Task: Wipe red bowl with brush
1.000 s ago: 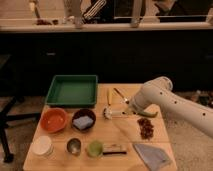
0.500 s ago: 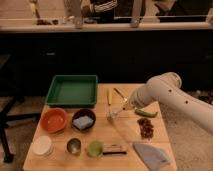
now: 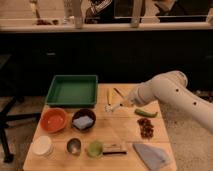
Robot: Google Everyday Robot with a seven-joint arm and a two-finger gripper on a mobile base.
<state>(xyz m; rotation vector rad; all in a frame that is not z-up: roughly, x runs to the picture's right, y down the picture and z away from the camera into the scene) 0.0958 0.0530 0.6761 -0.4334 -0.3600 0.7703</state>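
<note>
Arm: since a second ago the white arm has lifted its elbow higher over the table's right side; against half a second ago we see almost no change.
Gripper: the gripper hangs over the middle of the table, right of the tray's near corner, and is closed on the handle of the brush.
Brush: its white head points left and has hardly shifted between frames; it is well apart from the red bowl.
Green tray: it sits at the back left, and we see only its flat green floor.
Red bowl: middle left, just beside the dark bowl.
Dark bowl: it holds a blue sponge.
White tub, metal cup, green cup: lined up along the near edge.
Table: pale wood, with a grey cloth at the front right.
Room: a dark counter front runs behind the table.
</note>
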